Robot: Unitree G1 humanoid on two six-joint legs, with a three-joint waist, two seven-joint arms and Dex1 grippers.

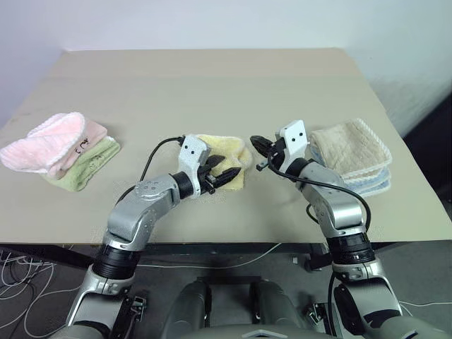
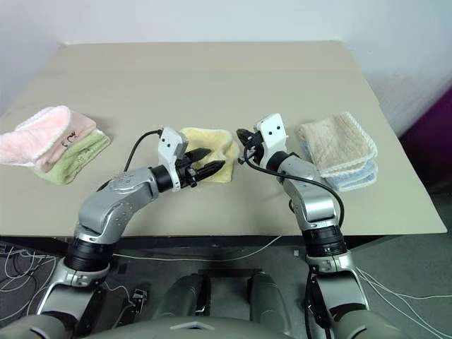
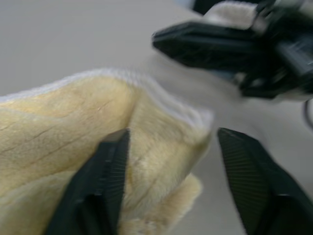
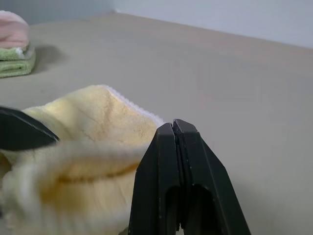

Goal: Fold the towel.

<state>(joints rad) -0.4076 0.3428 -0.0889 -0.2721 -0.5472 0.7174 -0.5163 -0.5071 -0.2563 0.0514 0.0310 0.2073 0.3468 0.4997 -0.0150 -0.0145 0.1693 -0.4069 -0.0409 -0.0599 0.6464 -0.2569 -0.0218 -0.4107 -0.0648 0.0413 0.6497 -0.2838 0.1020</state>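
Fingers of your left gripper (image 2: 209, 160) stand spread at the bunched yellow towel (image 2: 212, 145) in the middle of the frame on the table (image 2: 212, 78), while your right gripper (image 2: 244, 135), pressed together and empty, hangs just right of it.

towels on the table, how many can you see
5, maybe more hidden in the stacks. Yellow towel mid-table between the grippers; pink towel on a green towel at the robot's left; beige towel on a pale blue towel at its right.
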